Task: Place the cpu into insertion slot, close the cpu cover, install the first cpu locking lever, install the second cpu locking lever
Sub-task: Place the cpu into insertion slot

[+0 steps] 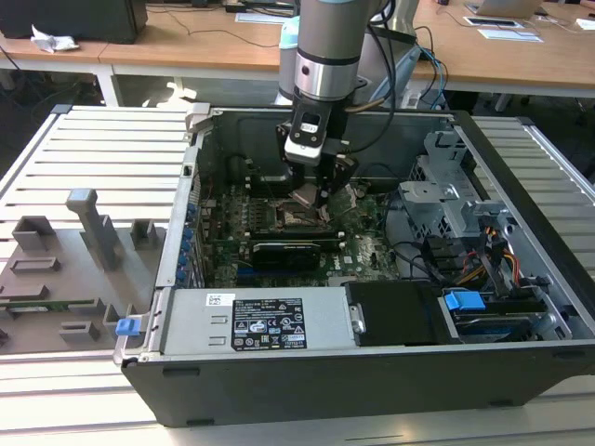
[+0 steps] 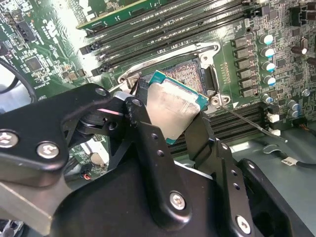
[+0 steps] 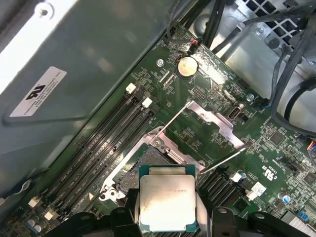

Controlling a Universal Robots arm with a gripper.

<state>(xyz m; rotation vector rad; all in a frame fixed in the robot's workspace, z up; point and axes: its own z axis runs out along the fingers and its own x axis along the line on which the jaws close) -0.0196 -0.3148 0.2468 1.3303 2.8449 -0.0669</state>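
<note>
My gripper (image 1: pixel 314 199) hangs inside the open computer case, low over the middle of the green motherboard (image 1: pixel 367 246). It is shut on the cpu (image 2: pixel 174 112), a small square chip with a pale silver top, held by two opposite edges between the black fingers (image 2: pixel 148 133). The chip is tilted and sits just above the insertion slot (image 2: pixel 190 73), whose dark pin field shows past its edge. In the first wrist view the cpu (image 3: pixel 165 200) hovers at the slot's (image 3: pixel 145 160) near edge. The cpu cover (image 3: pixel 213 120) stands swung open beyond the slot. A thin locking lever (image 3: pixel 223 160) sticks out unlatched.
Long black memory slots (image 3: pixel 101 148) flank the socket on both sides. A long black card (image 1: pixel 284 251) lies in front of the gripper, and a grey power supply (image 1: pixel 251 321) fills the case's front. Drive cage and cables (image 1: pixel 456 214) stand at the exterior view's right.
</note>
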